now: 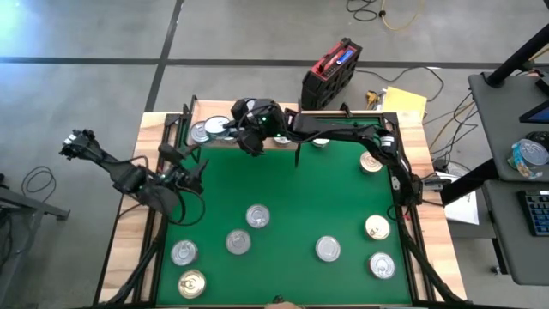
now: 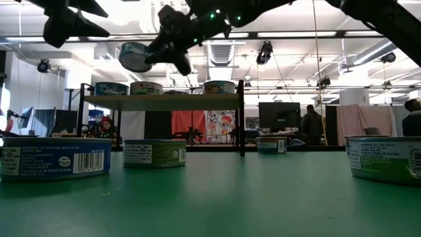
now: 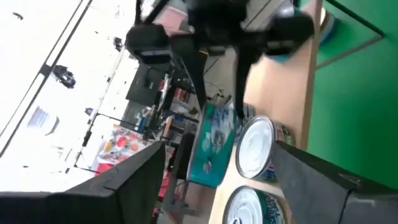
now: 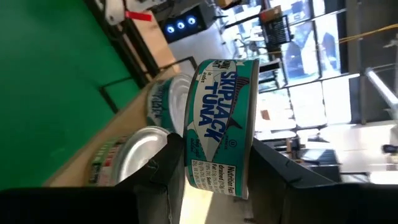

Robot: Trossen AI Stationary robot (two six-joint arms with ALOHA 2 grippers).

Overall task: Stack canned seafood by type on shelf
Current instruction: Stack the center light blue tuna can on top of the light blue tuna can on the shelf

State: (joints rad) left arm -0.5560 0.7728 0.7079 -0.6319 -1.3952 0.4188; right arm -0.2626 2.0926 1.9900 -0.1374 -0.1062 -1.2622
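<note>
Waiting with fingers spread wide and empty, left gripper (image 1: pixel 196 167) just short of shelf (image 1: pixel 283 140). Clamping teal skipjack tuna tin (image 4: pixel 219 127) between closed fingers, right gripper (image 1: pixel 244 137) above tins (image 2: pixel 146 87) on shelf's left end.

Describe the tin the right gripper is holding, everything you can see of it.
The held tin is a small round flat can with a teal and white paper label reading "Skipjack Tuna" and a metal rim. The right gripper is shut on it, one dark finger against each flat face, so it lies roughly level between the fingers. In the low view it hangs in the air above the left end of the shelf, touching no other tin. From above it is mostly in view beside the gripper.
</note>
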